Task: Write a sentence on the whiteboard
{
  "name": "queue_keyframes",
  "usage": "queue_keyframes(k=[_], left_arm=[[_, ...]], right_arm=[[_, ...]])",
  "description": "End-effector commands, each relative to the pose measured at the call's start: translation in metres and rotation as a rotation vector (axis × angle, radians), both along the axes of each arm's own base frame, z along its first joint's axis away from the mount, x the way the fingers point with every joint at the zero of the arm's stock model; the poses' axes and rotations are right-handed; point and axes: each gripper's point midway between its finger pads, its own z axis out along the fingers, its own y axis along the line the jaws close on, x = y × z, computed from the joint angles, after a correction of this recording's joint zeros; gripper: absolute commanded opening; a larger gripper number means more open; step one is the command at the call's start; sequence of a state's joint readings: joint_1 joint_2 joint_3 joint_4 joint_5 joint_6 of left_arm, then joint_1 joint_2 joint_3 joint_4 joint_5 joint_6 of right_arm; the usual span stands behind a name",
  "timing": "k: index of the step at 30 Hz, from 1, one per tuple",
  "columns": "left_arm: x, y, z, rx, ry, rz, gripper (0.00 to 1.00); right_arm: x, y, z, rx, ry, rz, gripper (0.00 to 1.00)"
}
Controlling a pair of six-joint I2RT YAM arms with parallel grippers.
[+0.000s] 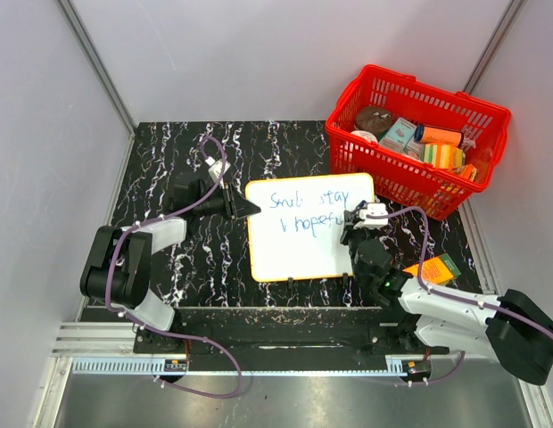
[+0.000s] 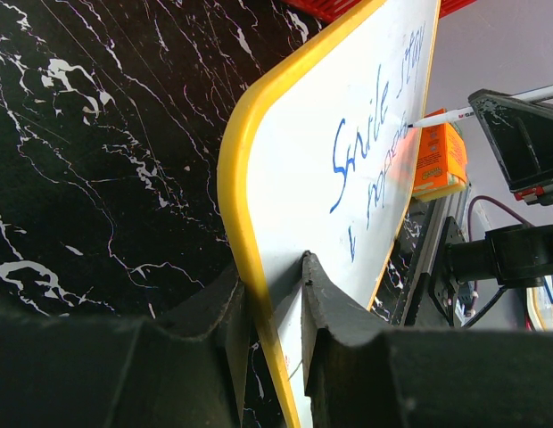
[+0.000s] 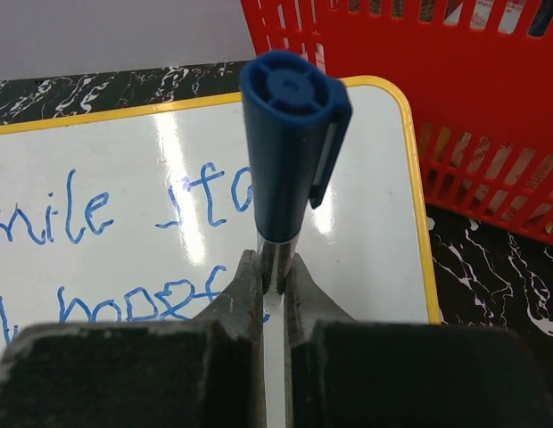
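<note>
The whiteboard (image 1: 299,234) is held tilted over the black marble table, white with an orange-yellow frame. The sentence (image 1: 308,212) is blue handwriting in two lines, "Smile stay" above "hopeful"; it also shows in the left wrist view (image 2: 370,147) and the right wrist view (image 3: 89,218). My left gripper (image 1: 252,208) is shut on the whiteboard's left edge (image 2: 236,205). My right gripper (image 1: 357,223) is shut on a blue-capped marker (image 3: 290,134), held upright with its tip at the end of the lower line near the board's right edge. The tip itself shows in the left wrist view.
A red basket (image 1: 419,138) full of packaged items stands at the back right, close to the board's top right corner. An orange box (image 1: 434,267) lies on the table to the right of my right arm.
</note>
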State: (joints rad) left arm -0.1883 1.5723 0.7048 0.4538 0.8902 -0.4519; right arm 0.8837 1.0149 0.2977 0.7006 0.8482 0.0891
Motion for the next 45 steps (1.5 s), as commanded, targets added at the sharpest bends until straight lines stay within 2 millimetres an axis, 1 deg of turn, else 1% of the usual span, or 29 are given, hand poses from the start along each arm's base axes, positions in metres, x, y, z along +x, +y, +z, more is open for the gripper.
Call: queue_keyframes(k=[1, 5, 12, 22, 24, 37, 45], left_arm=[[0.033, 0.028, -0.031, 0.179, -0.1, 0.152, 0.0], [0.033, 0.027, -0.031, 0.181, -0.1, 0.15, 0.0], [0.033, 0.026, -0.033, 0.187, -0.097, 0.147, 0.0], [0.032, 0.025, -0.033, 0.194, -0.098, 0.146, 0.0], [0.032, 0.025, -0.034, 0.196, -0.097, 0.145, 0.0], [0.033, 0.024, -0.035, 0.204, -0.098, 0.145, 0.0], [0.032, 0.023, -0.035, 0.208, -0.097, 0.141, 0.0]], right_arm=[[0.009, -0.001, 0.02, 0.006, -0.033, -0.048, 0.0], [0.017, -0.002, 0.024, 0.009, -0.037, -0.053, 0.0], [0.021, -0.005, 0.021, 0.018, -0.025, -0.052, 0.0], [0.013, -0.001, 0.008, 0.034, 0.015, -0.006, 0.0], [0.013, -0.002, 0.008, 0.036, 0.016, -0.004, 0.0], [0.003, -0.008, -0.011, 0.052, 0.082, -0.009, 0.0], [0.001, -0.01, -0.01, 0.051, 0.089, -0.008, 0.0]])
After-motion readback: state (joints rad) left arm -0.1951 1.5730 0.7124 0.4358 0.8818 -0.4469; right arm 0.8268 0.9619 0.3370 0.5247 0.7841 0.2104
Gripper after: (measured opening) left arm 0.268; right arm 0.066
